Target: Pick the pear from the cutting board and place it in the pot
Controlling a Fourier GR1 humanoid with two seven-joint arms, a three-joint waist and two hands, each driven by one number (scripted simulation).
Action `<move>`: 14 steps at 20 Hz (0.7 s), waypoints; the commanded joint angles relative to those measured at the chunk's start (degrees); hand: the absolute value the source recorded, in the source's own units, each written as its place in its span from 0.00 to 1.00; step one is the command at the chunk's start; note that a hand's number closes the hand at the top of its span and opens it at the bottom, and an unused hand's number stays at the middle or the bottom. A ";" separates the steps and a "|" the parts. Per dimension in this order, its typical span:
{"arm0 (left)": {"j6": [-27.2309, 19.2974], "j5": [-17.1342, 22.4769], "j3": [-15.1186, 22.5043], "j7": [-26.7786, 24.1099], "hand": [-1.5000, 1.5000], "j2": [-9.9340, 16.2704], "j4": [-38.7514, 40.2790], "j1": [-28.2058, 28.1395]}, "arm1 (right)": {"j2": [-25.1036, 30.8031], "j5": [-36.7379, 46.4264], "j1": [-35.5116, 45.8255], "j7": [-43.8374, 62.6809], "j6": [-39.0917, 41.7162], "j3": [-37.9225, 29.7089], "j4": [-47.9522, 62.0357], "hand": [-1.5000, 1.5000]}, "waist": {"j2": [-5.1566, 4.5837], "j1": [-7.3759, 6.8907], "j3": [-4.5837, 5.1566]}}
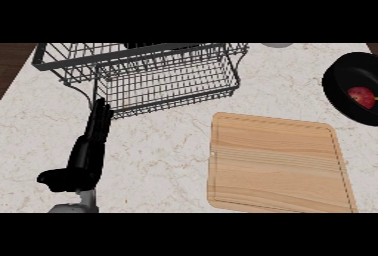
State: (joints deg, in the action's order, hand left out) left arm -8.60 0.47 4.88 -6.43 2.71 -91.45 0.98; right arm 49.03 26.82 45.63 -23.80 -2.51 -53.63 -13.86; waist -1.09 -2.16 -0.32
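At lower left the left hand (87,150) rests open, fingers straight, pointing toward the wire basket (159,75) at upper left. The cutting board (277,162) lies bare; the red pear (361,96) sits inside the black pot (341,95) at the right edge.

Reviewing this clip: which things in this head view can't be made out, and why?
- Right hand: in no view.
- Pot: cut by the right edge; its far wall cannot be seen.
- Red fruit inside the pot: too small to confirm as the pear.
- Wire rack: its top is cut by the upper edge.
- Left hand: seen edge-on, fingers straight towards the rack.
- Cutting board: bare, its near edge partly cut by the bottom of the view.
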 commanded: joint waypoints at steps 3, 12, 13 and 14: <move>0.41 0.05 -0.98 -1.81 0.50 -0.01 3.54 2.37 | 2.99 -2.37 -3.12 -4.69 1.99 -1.83 1.38 0.00 | -0.33 -0.23 -0.06; 1.76 1.69 -1.35 -1.69 0.50 0.31 1.29 -0.23 | 7.27 -5.20 -8.15 -6.60 3.63 -4.12 2.63 0.00 | -0.08 -0.10 -0.08; 0.30 -0.06 0.03 -3.02 0.50 -0.96 1.59 -1.26 | 7.67 -6.91 -7.91 -6.77 4.37 -5.84 2.95 0.00 | -0.13 -0.13 -0.14; 0.65 0.05 -0.44 -1.83 0.50 -0.23 2.02 -0.36 | 7.72 -7.52 -7.89 -6.10 3.82 -6.31 3.16 0.00 | -0.04 0.04 -0.10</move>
State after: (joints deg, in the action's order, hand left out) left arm -7.98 0.83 4.38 -7.67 2.57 -90.35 0.74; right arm 55.69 21.54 38.87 -29.55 1.56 -57.86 -11.25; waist -1.15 -2.30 -0.41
